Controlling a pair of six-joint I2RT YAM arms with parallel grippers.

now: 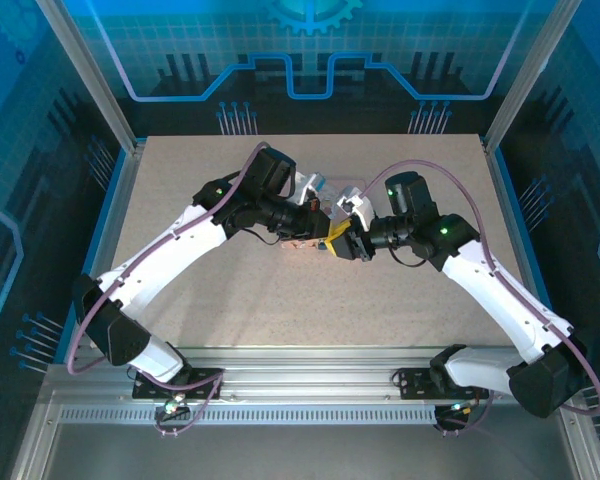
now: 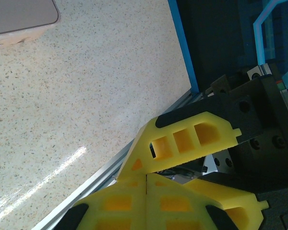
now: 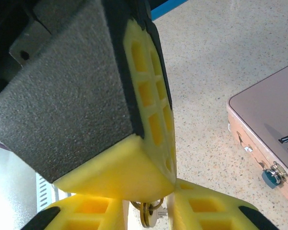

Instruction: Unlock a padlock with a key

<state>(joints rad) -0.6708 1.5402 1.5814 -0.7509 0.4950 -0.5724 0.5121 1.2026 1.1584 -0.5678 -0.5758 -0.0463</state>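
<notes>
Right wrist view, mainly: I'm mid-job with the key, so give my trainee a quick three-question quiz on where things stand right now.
1. True or false: the padlock sits at the front clasp of the pink box.
2. Where is the key? A: in the padlock. B: on the lid of the pink box. C: between the fingers of the right claw, just under the tip of the left claw.
3. Fill in: seen from the left wrist, the left claw's two fingers are pressed ____.
Key: 1 true; 2 C; 3 shut.
</notes>
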